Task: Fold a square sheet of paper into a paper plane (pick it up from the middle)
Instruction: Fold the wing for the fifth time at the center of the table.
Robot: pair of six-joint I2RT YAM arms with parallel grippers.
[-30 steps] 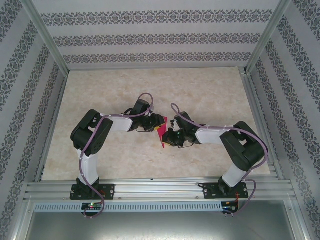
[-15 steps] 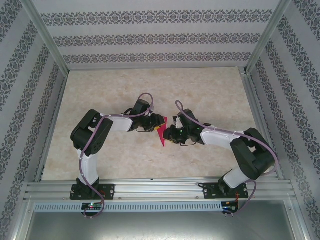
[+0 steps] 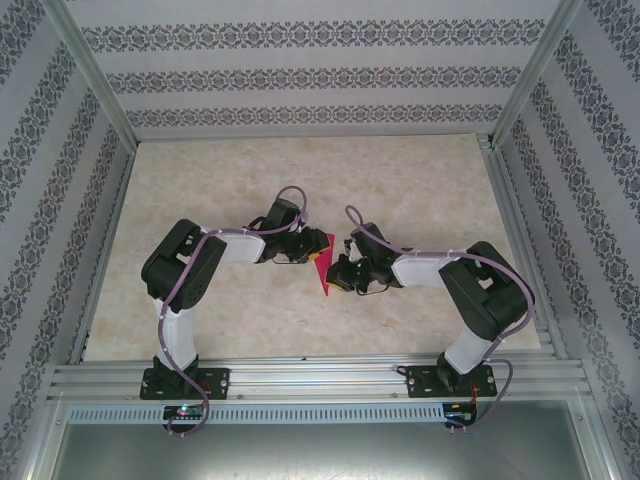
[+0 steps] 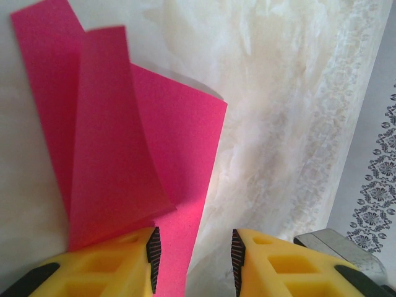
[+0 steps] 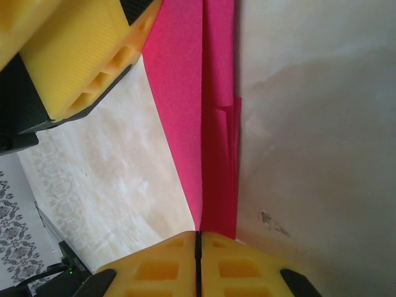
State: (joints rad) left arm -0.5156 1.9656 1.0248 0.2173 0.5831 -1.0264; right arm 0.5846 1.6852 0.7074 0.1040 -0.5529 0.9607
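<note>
The right arm's elbow has swung back in over the right side of the beige marbled tabletop [image 3: 420,180] after jutting outward half a second ago. The right gripper [image 3: 340,273] has eased a little toward the tabletop's near edge. The left arm and the magenta-pink folded sheet of paper [image 3: 322,262] have scarcely shifted. The paper sits at the middle of the tabletop between the two grippers, its long sharp point aimed at the near edge. White wallpaper with grey ornamental bands [image 3: 300,75] encloses the tabletop on three sides, and aluminium frame rails [image 3: 320,375] run along its near edge. The overhead camera gives the arms' pose but not the jaws. The left wrist camera shows the left gripper [image 4: 194,247] with its yellow fingers [image 4: 105,266] parted. The paper's edge runs into the gap against one pad, with bare tabletop beside it, and one flap is lifted over the layer beneath. The right wrist camera shows the right gripper's fingers pressed together on the paper's centre crease, pink layers falling away on either side. One of the left gripper's yellow fingers shows beyond the paper.
</note>
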